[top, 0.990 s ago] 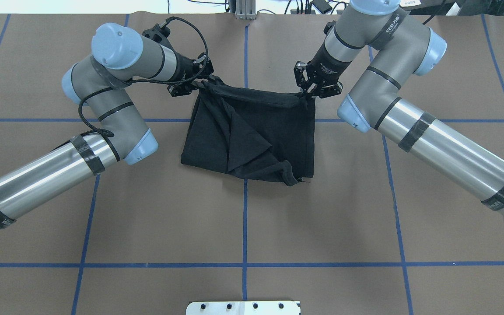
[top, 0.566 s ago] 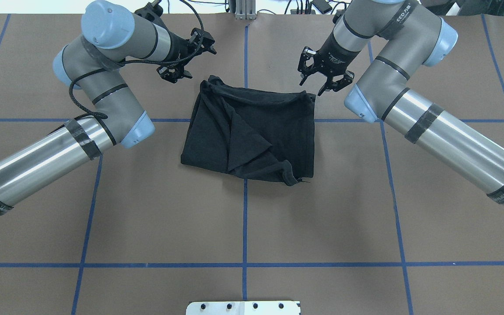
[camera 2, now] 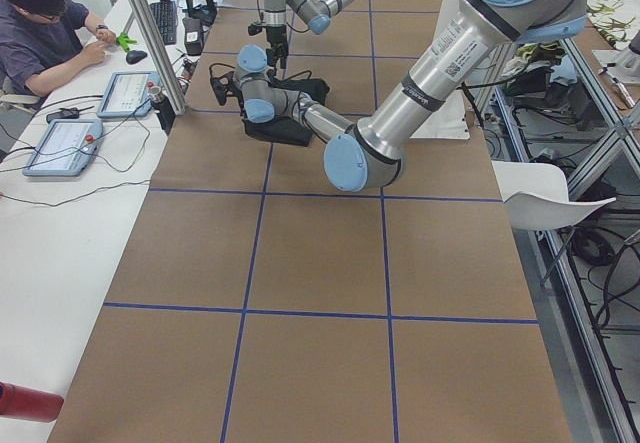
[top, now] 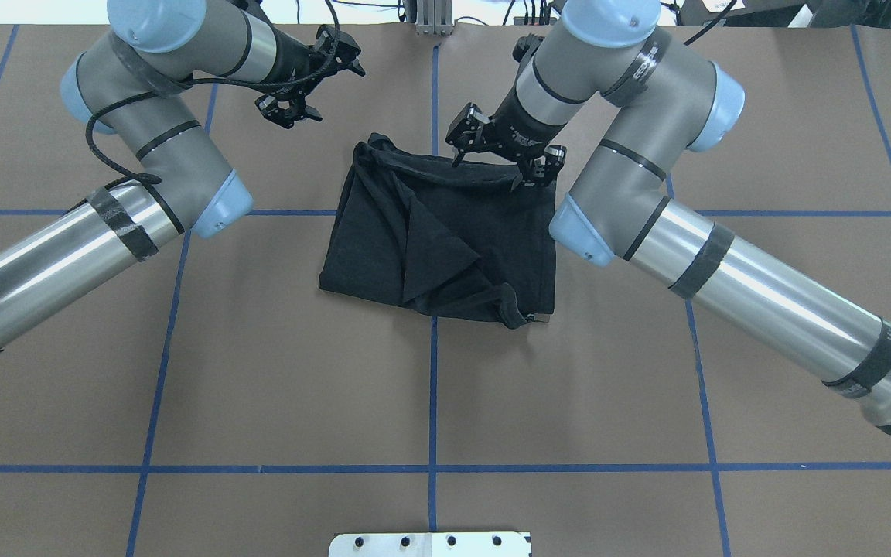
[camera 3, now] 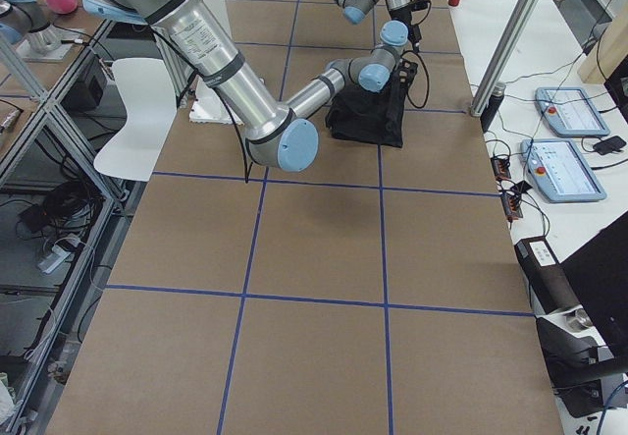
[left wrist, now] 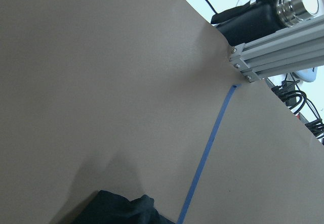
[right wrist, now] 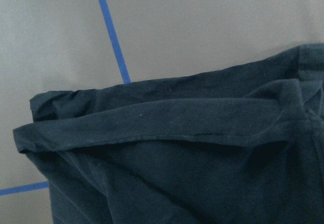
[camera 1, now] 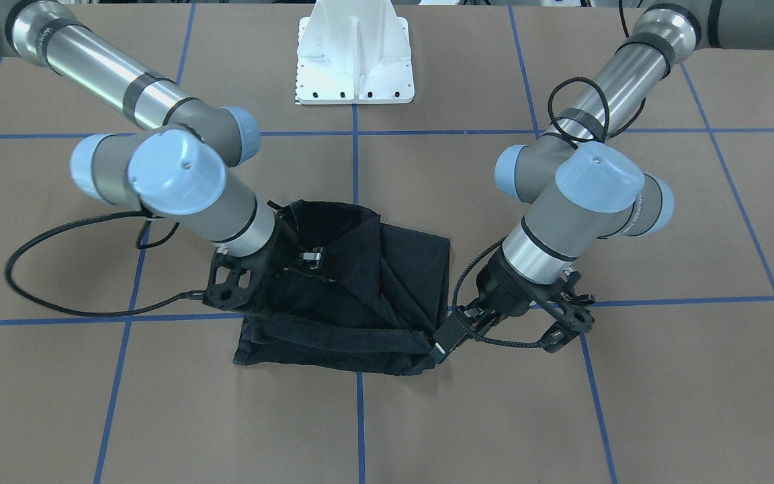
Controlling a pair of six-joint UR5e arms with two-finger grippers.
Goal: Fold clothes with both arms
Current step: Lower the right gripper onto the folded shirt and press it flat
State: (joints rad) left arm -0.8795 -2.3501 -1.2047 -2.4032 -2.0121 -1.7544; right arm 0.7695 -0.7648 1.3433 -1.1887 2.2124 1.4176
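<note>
From overhead the left gripper [top: 320, 87] hangs with jaws spread wide at the shirt's [top: 453, 232] 10 o'clock, clear of the cloth. Its wrist camera catches a dark shirt corner at 6 o'clock, a tape line [left wrist: 207, 158] and an aluminium rail [left wrist: 283, 49]. The shirt lies mid-table on brown paper [top: 260, 371]. The right gripper [top: 501, 164], fingers apart, straddles the far hem at 1 o'clock; whether it touches, I cannot tell. In the front view that arm's wrist hides part of the shirt. The left-end view alone shows a seated person [camera 2: 45, 33]. The shirt is a plain black folded bundle – triangular flap on top, far hem doubled over, a bunched end at 5 o'clock.
</note>
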